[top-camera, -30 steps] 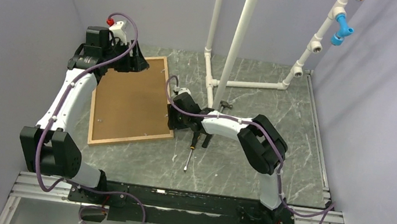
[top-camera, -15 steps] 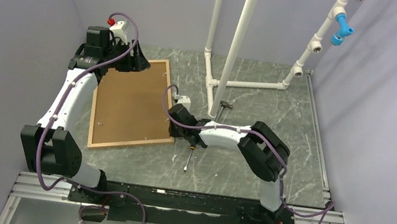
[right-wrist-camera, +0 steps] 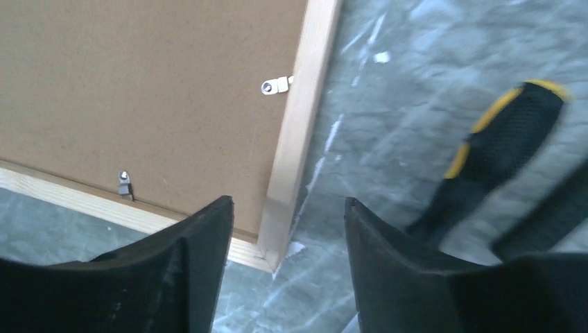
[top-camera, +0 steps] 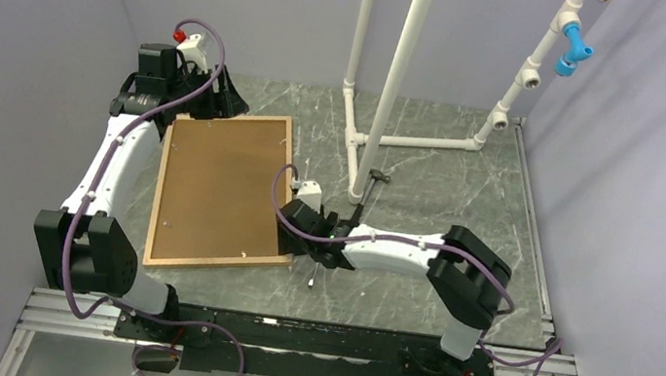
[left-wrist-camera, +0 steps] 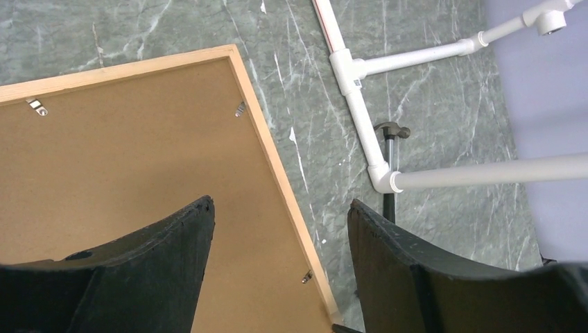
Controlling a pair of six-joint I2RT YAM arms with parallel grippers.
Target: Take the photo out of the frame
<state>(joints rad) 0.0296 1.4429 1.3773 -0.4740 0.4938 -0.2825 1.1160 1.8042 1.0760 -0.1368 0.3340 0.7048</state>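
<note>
The large rectangular light-wood frame (right-wrist-camera: 299,132) lies face-down beneath both hands, plain brown backing board (right-wrist-camera: 139,90) upward, the photo hidden. Left hand (left-wrist-camera: 279,203) and right hand (right-wrist-camera: 288,200) hover wide and empty. Releasing the backing comes first, and that likely means swivelling the small metal clip (right-wrist-camera: 275,86) just ahead of the right hand.

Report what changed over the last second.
The frame slid toward the near edge and squared up, while the right gripper moved back to its near right corner. The left gripper stayed where it was. Both are open. The backing board is still in the frame; hammer and screwdriver unmoved.
</note>
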